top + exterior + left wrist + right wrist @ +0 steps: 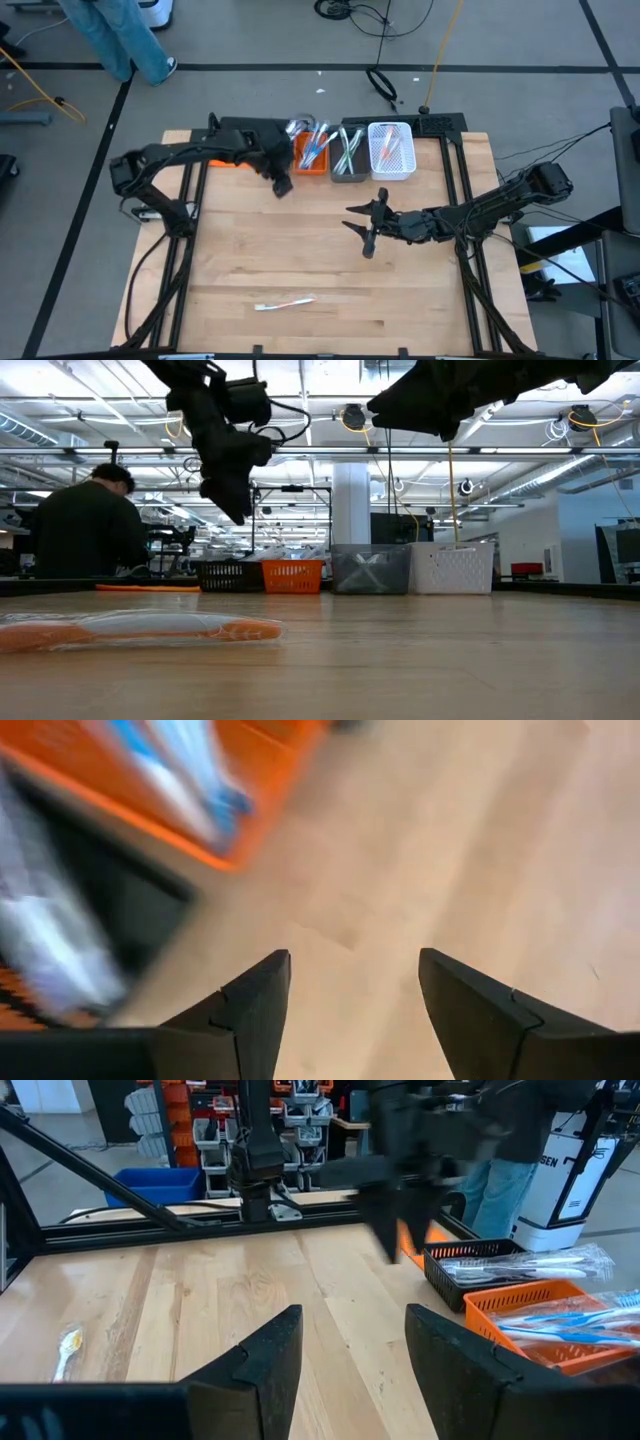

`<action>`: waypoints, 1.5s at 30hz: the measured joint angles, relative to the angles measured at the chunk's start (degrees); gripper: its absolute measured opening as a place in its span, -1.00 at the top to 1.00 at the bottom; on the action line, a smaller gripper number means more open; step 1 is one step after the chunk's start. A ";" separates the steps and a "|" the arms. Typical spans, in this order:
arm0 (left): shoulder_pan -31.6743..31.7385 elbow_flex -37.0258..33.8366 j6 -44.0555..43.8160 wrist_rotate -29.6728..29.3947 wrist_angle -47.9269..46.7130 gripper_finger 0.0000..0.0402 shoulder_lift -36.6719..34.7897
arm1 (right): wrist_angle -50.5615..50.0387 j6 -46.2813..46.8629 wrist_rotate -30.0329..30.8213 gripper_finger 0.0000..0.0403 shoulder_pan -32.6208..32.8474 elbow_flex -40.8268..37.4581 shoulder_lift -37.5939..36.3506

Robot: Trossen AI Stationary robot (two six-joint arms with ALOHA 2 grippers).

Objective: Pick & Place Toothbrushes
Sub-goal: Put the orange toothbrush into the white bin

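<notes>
One wrapped toothbrush (pixel 285 303) lies flat on the wooden table near its front edge; it also shows in the low view (pixel 140 628) and in the right wrist view (pixel 68 1348). More toothbrushes fill the bins along the far edge. My left gripper (pixel 282 185) hangs open just in front of the orange bin (pixel 312 160), above the bare table, with nothing between its fingers (pixel 255 1010). My right gripper (pixel 365 228) stands open over the middle of the table, well off the surface, and holds nothing (pixel 353 1345).
Four bins stand in a row at the far edge: black (pixel 228 575), orange (pixel 293 575), grey (pixel 348 158) and white (pixel 392 152). A person (pixel 85 525) stands beyond the table's far left. Bare wood stretches between the bins and the lone toothbrush.
</notes>
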 joint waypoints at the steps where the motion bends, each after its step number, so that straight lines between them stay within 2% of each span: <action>1: -1.67 0.00 -0.17 0.01 -0.88 -0.12 0.00 | -0.03 0.00 0.00 0.16 0.00 0.00 0.00; 7: -13.53 0.00 -3.60 0.20 -3.58 -0.12 0.00 | -0.37 0.00 0.00 0.16 0.00 0.00 0.00; 15: -31.31 0.00 -15.08 -0.09 -2.80 -0.12 0.00 | -0.37 0.00 -0.02 0.16 0.00 0.00 0.00; 22: -47.42 -0.02 -26.06 -5.45 3.51 -0.12 0.00 | -0.37 0.00 -0.02 0.16 0.00 0.00 0.00; 27: -56.07 -0.02 -31.65 -9.20 7.66 -0.12 0.00 | -0.33 0.00 -0.02 0.16 0.00 0.00 0.00; 32: -61.87 -0.02 -38.83 -12.81 9.07 -0.12 0.00 | -0.31 0.00 -0.02 0.16 0.00 0.00 0.00; 37: -64.40 -0.02 -44.59 -15.57 9.15 -0.12 1.84 | -0.30 0.00 -0.02 0.16 0.00 0.00 0.00; 45: -63.68 -0.04 -46.50 -9.24 13.04 -0.12 10.18 | 0.14 -0.02 -0.02 0.16 0.00 0.02 0.00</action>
